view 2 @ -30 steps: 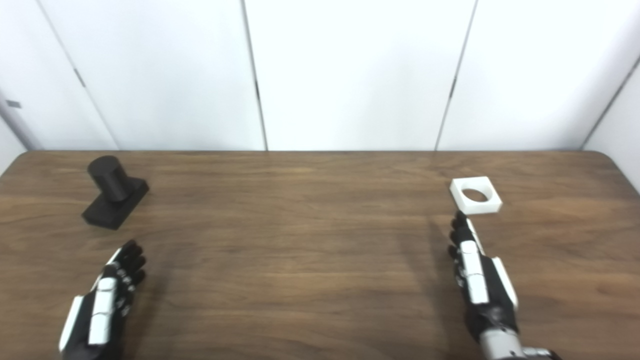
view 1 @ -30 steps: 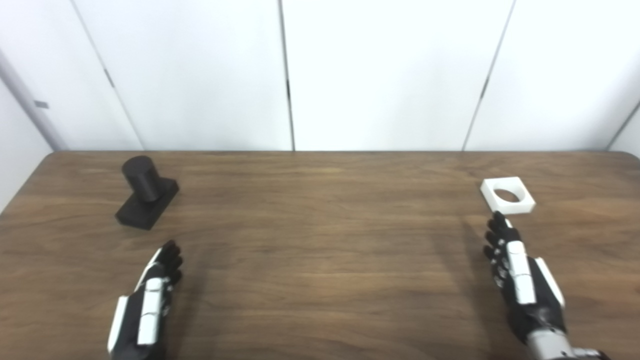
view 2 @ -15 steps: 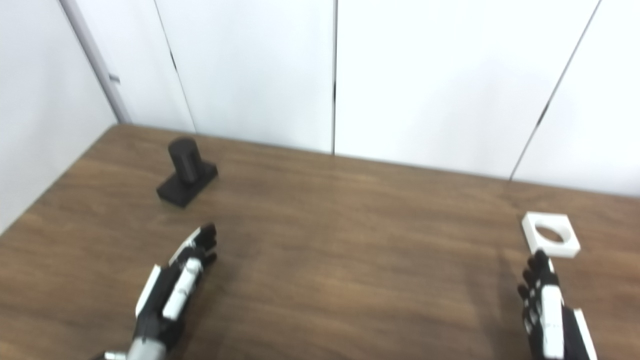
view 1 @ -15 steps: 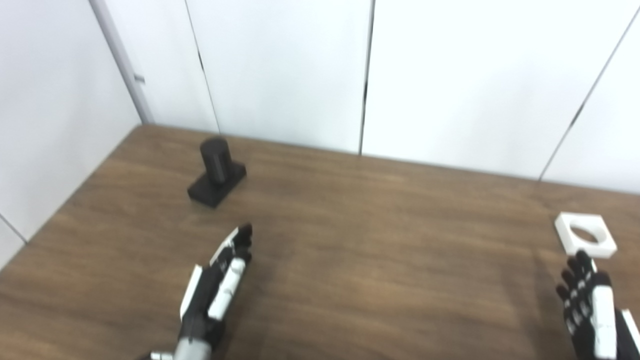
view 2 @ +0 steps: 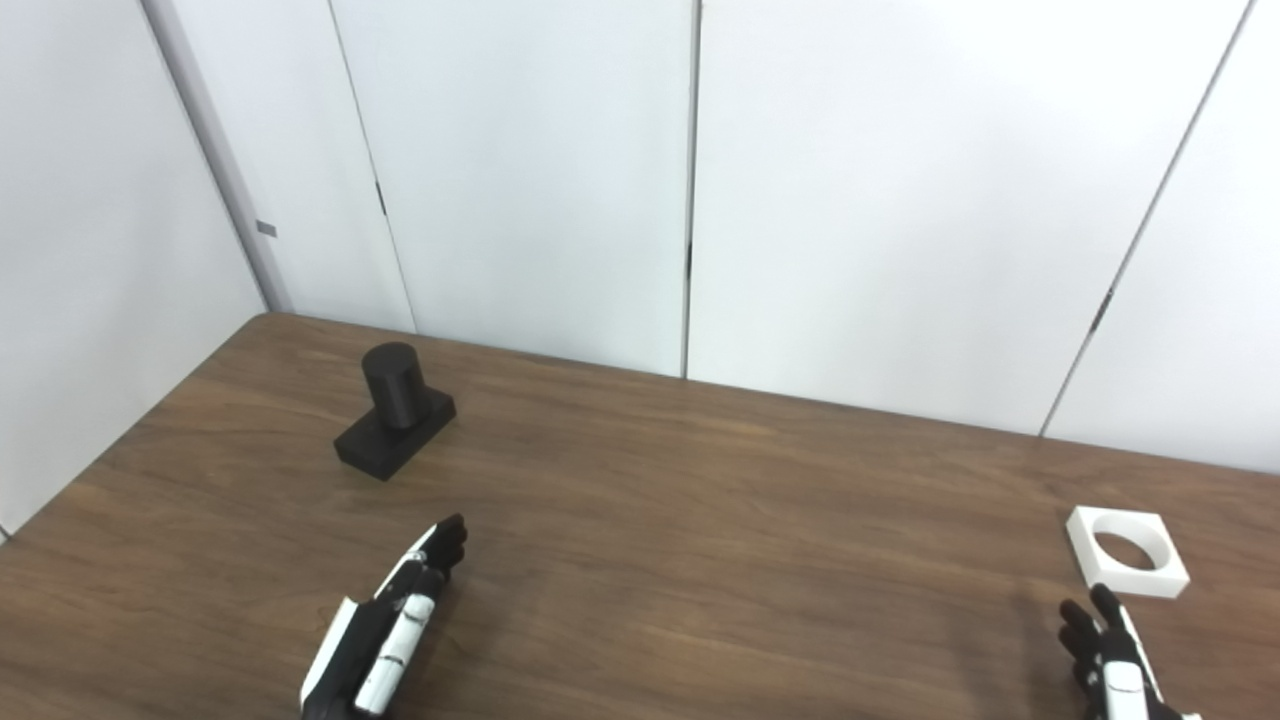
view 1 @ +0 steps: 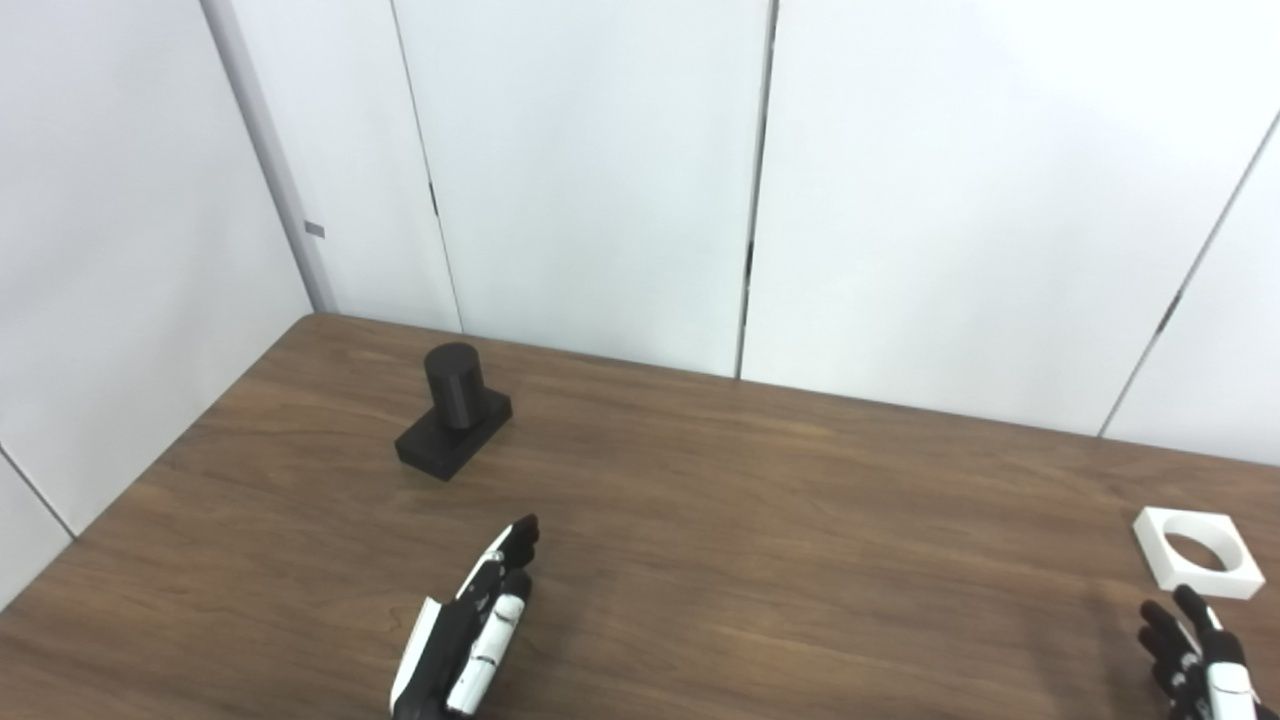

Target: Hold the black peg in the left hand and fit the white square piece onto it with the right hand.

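Standing upright on brown wooden tabletop [view 1: 760, 520]: black cylindrical peg on block base [view 1: 454, 410], untouched. Left hand [view 1: 470, 635] empty, fingers extended. Right hand [view 2: 1115, 665] empty, spread, near white square piece with round hole [view 2: 1127, 551].

A dark brown, wood-grained table [view 1: 760, 520] is seen filling the lower part of both views, its far edge set against the wall. The back wall [view 1: 590, 170] is made up of plain white panels, divided by thin dark vertical seams. A second white wall [view 1: 110, 300] is met at the left corner. The room is evenly and brightly lit.
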`<state>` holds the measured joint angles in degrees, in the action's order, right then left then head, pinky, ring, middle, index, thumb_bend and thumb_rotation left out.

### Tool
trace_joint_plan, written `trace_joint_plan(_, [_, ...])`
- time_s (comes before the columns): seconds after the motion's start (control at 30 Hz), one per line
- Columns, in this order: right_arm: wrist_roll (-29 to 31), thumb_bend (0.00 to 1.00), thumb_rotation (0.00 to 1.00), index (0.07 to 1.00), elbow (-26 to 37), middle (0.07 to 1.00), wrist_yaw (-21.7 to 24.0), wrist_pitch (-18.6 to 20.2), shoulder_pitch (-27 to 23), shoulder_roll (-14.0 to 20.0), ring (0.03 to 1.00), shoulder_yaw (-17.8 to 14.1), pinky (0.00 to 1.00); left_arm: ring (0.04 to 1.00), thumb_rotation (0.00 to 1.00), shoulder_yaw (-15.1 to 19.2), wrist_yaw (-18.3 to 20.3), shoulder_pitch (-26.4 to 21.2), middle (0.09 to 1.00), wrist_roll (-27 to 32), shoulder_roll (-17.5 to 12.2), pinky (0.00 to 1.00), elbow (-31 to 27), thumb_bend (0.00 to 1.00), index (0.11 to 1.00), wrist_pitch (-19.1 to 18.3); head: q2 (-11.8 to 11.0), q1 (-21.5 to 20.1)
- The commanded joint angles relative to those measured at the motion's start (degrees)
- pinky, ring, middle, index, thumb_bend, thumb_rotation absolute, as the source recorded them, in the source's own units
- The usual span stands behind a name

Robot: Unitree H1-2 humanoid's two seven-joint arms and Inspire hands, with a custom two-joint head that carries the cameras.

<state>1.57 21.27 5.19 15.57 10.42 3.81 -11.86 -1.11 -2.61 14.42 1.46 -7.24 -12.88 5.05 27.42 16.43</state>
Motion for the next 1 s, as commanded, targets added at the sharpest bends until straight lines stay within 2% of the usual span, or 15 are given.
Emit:
trace_joint_plan(0.0, [0.58, 0.58, 1.00, 0.945, 0.70, 0.917, 0.23, -2.29, 5.05, 1.43, 0.927, -0.01, 0.96, 0.973, 0.82, -0.44, -1.60, 0.59, 0.974, -3.67, 2.97, 0.98, -0.01, 0.53, 0.962, 0.29, -0.02, -0.01])
trace_joint_plan(0.07, [1.26, 0.58, 1.00, 0.930, 0.63, 0.906, 0.40, -2.21, 5.04, 1.28, 0.914, -0.31, 0.93, 0.970, 0.73, -0.70, -3.40, 1.02, 0.981, -7.70, 3.46, 0.92, -1.12, 0.47, 0.970, -0.69, -0.05, -0.02])
trace_joint_plan(0.13, [1.94, 0.59, 1.00, 0.932, 0.53, 0.910, 0.73, -2.24, 5.10, 1.32, 0.917, -0.51, 0.93, 0.939, 0.58, -1.02, -4.99, 1.36, 0.971, -11.35, 3.82, 0.87, -2.22, 0.47, 0.969, -1.84, 0.16, -0.18])
trace_joint_plan(0.17, [2.16, 0.59, 1.00, 0.932, 0.29, 0.910, 0.85, -2.46, 5.17, 1.45, 0.918, -0.60, 0.93, 0.934, 0.55, -1.04, -6.29, 1.29, 0.969, -14.33, 3.91, 0.86, -2.90, 0.47, 0.969, -2.40, 0.22, -0.25])
trace_joint_plan(0.23, [2.47, 0.62, 1.00, 0.930, -0.08, 0.911, 1.02, -2.79, 5.26, 1.69, 0.920, -0.73, 0.89, 0.927, 0.45, -0.59, -8.99, 0.51, 0.947, -20.84, 3.60, 0.87, -4.42, 0.56, 0.946, -4.01, 0.18, -0.34])
trace_joint_plan(0.3, [2.61, 0.64, 1.00, 0.931, -0.37, 0.910, 1.10, -2.91, 5.20, 1.81, 0.912, -0.87, 0.85, 0.931, 0.38, 0.92, -10.71, -1.01, 0.944, -22.90, 3.13, 0.89, -5.37, 0.62, 0.943, -4.83, 0.22, -0.22])
trace_joint_plan(0.37, [2.87, 0.65, 1.00, 0.929, -0.57, 0.912, 1.19, -2.95, 5.14, 1.76, 0.909, -1.05, 0.82, 0.936, 0.39, 2.29, -10.84, -2.12, 0.955, -23.49, 2.64, 0.90, -6.68, 0.69, 0.950, -7.52, 0.17, -0.19])
trace_joint_plan(0.4, [3.18, 0.64, 1.00, 0.925, -0.68, 0.908, 1.26, -3.07, 5.09, 1.67, 0.904, -1.15, 0.82, 0.950, 0.41, 2.93, -10.68, -2.71, 0.969, -24.70, 2.25, 0.92, -7.62, 0.71, 0.961, -10.05, 0.18, -0.12])
trace_joint_plan(0.43, [3.43, 0.64, 1.00, 0.919, -0.76, 0.901, 1.29, -3.16, 5.06, 1.61, 0.896, -1.22, 0.80, 0.914, 0.45, 3.29, -10.56, -3.07, 0.977, -25.58, 2.00, 0.81, -8.24, 0.74, 0.976, -11.78, 0.18, -0.12])
trace_joint_plan(0.47, [3.39, 0.64, 1.00, 0.917, -0.86, 0.898, 1.24, -3.37, 5.04, 1.59, 0.894, -1.21, 0.79, 0.901, 0.46, 3.81, -10.88, -3.71, 0.979, -27.57, 1.63, 0.77, -8.78, 0.76, 0.981, -13.78, 0.10, -0.10])
trace_joint_plan(0.6, [0.89, 0.66, 1.00, 0.898, -1.07, 0.887, 0.50, -4.17, 5.03, 1.87, 0.874, -0.69, 0.75, 0.926, 0.48, 6.83, -12.04, -7.64, 0.964, -33.51, 0.14, 0.90, -8.57, 0.77, 0.974, -22.43, 0.29, -0.14])
trace_joint_plan(0.67, [0.35, 0.68, 1.00, 0.892, -1.26, 0.882, 0.51, -4.37, 5.03, 1.91, 0.870, -0.66, 0.74, 0.949, 0.49, 8.39, -11.67, -9.88, 0.983, -34.43, -0.61, 0.90, -7.36, 0.79, 0.980, -26.06, 0.42, -0.30])
trace_joint_plan(0.8, [-0.27, 0.73, 1.00, 0.879, -1.05, 0.868, 0.64, -4.46, 5.21, 1.88, 0.848, -0.48, 0.68, 0.981, 0.52, 9.86, -11.39, -13.27, 0.991, -36.13, -2.79, 0.87, -3.64, 0.87, 0.968, -28.41, 0.69, -0.73])
trace_joint_plan(0.97, [-0.88, 0.78, 1.00, 0.867, -0.35, 0.870, 0.69, -3.88, 5.43, 1.71, 0.851, -0.18, 0.66, 0.971, 0.52, 9.74, -10.01, -16.12, 0.970, -35.92, -5.54, 0.89, -0.36, 0.87, 0.943, -29.01, 0.95, -1.22])
